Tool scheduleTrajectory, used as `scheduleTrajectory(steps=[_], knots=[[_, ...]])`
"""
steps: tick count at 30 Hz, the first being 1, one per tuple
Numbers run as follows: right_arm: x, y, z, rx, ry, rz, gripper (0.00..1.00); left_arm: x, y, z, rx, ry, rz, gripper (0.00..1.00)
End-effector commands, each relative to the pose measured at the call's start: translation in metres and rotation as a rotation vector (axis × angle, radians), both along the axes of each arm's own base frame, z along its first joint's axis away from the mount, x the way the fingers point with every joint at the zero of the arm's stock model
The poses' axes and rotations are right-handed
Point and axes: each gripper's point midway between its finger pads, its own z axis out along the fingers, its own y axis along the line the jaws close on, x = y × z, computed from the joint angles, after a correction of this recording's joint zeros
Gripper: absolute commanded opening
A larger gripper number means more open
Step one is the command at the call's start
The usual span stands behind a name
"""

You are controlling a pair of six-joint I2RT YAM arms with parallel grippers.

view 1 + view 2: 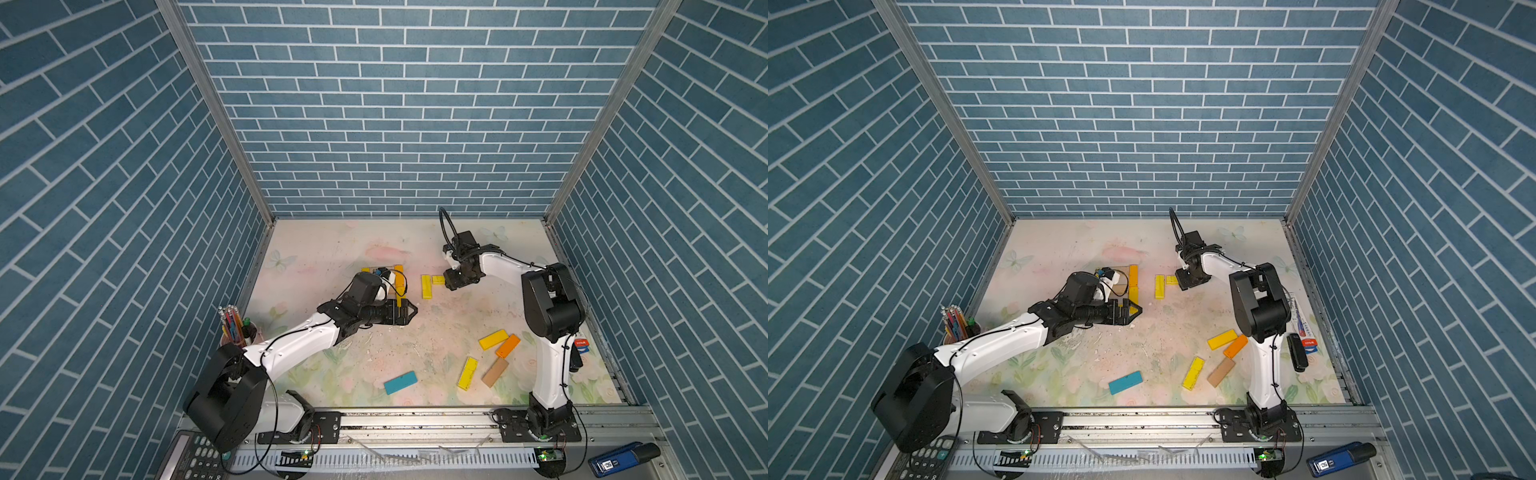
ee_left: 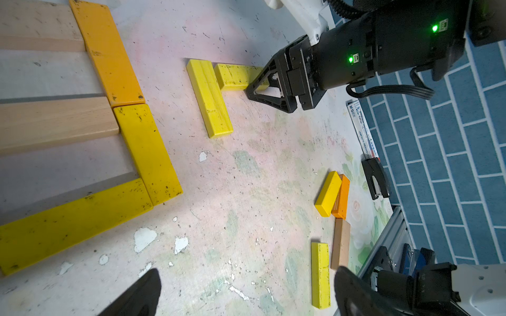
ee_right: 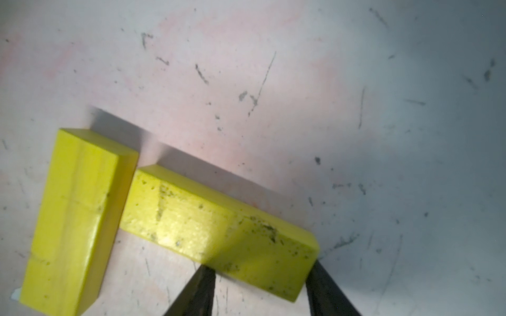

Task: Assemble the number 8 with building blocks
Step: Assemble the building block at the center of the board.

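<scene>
In both top views the left end effector [image 1: 409,314] [image 1: 1133,311] hangs spread wide and holds nothing. It is over the middle of the tabletop [image 1: 332,249], at the near end of the started figure [image 1: 400,282], which the arm partly hides. The right end effector [image 1: 451,284] [image 1: 1183,284] sits nearer the far edge, narrow, on the gripped block [image 1: 437,279]. That block's free end points at the side of the neighbour block [image 1: 427,286]. Toward the right near corner lie a loose yellow block [image 1: 493,339] just beside an orange block [image 1: 508,346]. A second yellow block [image 1: 468,373] and a tan block [image 1: 495,372] lie closer to the near edge. A teal block [image 1: 400,382] lies alone by the near edge.

In the left wrist view the left fingertips [image 2: 147,290] stand far apart with bare tabletop between them. In the figure, two tan planks [image 2: 54,123] lie parallel and apart. Their ends touch an orange plank [image 2: 106,52] and a yellow plank [image 2: 147,153] laid end to end. A corner plank [image 2: 74,221], also yellow, meets the yellow plank's other end at a right angle.

In the right wrist view the gripped block [image 3: 219,229] lies flat. The dark fingers [image 3: 200,290] close on one end of it, one against a long side and the other at the opposite corner. Its other end is touching or barely off the neighbour block [image 3: 74,219]; which one cannot be told.
</scene>
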Motion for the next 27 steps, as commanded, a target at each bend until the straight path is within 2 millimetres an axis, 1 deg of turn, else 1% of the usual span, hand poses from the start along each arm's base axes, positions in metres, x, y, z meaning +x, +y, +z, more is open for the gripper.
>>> scheduleTrajectory(steps=[1,11,18,27], knots=[[-0.0021,0.0061,-0.0039,-0.009,0.016,0.055,0.55,-0.0015,0.0012,-0.0027,0.014,-0.002,-0.002,0.99],[-0.0033,0.0093,-0.0097,-0.024,0.017,0.081,0.55,-0.0022,0.0017,-0.0027,0.016,-0.001,-0.003,1.0],[-0.0006,0.0098,-0.0082,-0.029,0.011,0.084,0.55,-0.0025,0.0019,-0.0033,0.017,0.002,-0.003,0.99],[-0.0019,0.0088,-0.0103,-0.035,0.013,0.081,0.55,-0.0027,0.002,-0.0035,0.018,0.002,-0.003,1.0]])
